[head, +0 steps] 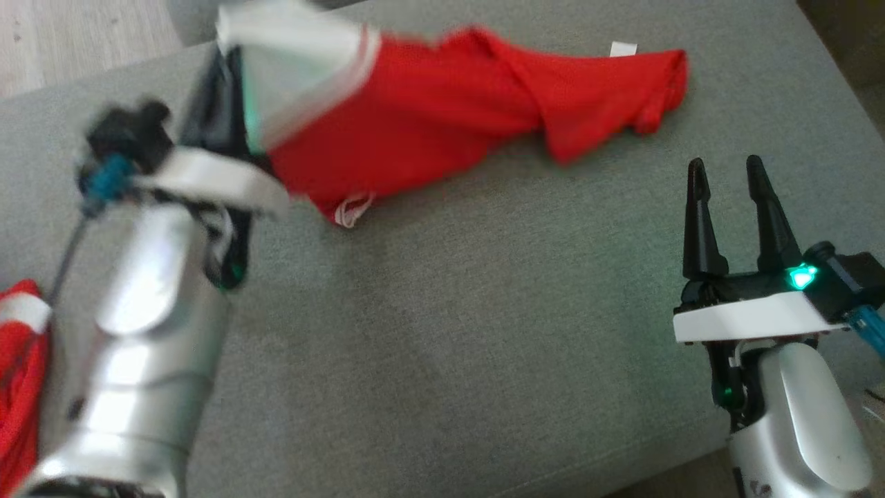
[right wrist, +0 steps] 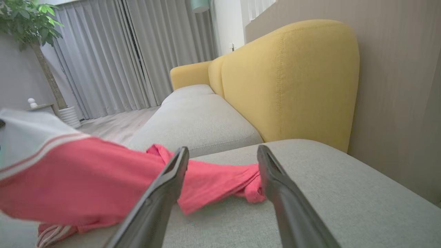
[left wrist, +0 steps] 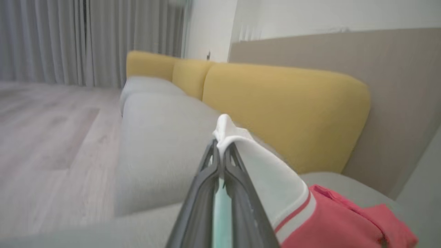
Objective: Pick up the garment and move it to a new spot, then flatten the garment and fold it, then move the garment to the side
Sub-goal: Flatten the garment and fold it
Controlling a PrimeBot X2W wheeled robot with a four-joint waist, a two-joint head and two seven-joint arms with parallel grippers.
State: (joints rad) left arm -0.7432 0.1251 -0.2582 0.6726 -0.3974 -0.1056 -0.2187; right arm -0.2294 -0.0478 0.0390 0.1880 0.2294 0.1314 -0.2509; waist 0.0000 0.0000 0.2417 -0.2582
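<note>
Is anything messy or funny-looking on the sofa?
Yes. The red fabric garment with white trim lies bunched and twisted across the grey fabric sofa cushion, not flat. Its white end is lifted, pinched in the shut left gripper. Another red cloth shows at the head view's lower left.

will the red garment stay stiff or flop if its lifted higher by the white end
Likely floppy: the red garment sags and creases from the white end pinched in the left gripper down to the grey cushion. Probably light, since a thin pinch carries the raised part. The trailing end may drag and bunch rather than slide flat.
</note>
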